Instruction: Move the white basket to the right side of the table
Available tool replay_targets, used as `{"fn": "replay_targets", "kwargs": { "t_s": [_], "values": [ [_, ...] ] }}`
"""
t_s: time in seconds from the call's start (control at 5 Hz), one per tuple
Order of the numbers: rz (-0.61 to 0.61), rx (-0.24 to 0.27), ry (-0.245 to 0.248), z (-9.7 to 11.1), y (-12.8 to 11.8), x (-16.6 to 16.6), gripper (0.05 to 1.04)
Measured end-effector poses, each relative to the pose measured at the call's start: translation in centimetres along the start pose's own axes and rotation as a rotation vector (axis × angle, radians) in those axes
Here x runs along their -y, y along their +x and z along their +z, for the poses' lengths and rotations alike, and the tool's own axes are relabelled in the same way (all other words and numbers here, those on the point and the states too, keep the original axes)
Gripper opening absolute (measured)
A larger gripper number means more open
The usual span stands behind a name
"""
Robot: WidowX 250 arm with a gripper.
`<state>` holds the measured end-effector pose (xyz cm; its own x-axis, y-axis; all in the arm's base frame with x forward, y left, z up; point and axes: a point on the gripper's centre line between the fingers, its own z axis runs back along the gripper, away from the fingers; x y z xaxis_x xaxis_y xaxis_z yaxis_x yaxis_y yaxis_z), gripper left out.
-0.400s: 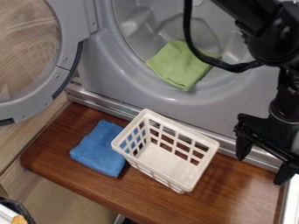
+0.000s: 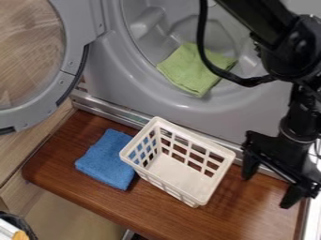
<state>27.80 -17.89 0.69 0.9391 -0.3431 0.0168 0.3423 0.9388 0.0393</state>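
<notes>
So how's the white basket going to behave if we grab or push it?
The white basket looks like thin molded plastic with open lattice walls, so probably light for its size. The rim should flex a bit under a squeeze but mostly hold shape. Its flat base suggests it would slide on the smooth wood tabletop rather than roll.

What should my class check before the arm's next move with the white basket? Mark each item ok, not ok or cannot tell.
1. Jaws open: ok, they stand well apart.
2. White basket upright with nothing in it: ok.
3. Gripper lined up on a basket wall: not ok, it hangs beside the basket, to the right in view.
4. Jaw tips' height above the table: cannot tell.
5. Basket free of the blue cloth: cannot tell, the basket's left corner overlaps it in view.
6. Green cloth away from the basket: ok.
</notes>
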Motion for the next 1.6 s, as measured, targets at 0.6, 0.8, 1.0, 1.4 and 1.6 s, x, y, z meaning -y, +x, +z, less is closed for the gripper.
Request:
{"fn": "replay_targets", "kwargs": {
  "t_s": [0.6,0.8,1.0,1.4,1.6],
  "values": [
    [0.213,-0.025,0.023,3.7,-3.8,-8.9,0.999],
    [0.287,-0.051,0.05,2.7,-5.7,-13.0,0.999],
    [0.377,-0.041,0.066,1.3,-7.2,-17.8,0.999],
    [0.382,0.002,0.091,-3.0,-5.9,-21.2,0.999],
    [0.362,0.016,0.067,-4.6,-5.4,-21.1,0.999]
  ]
}}
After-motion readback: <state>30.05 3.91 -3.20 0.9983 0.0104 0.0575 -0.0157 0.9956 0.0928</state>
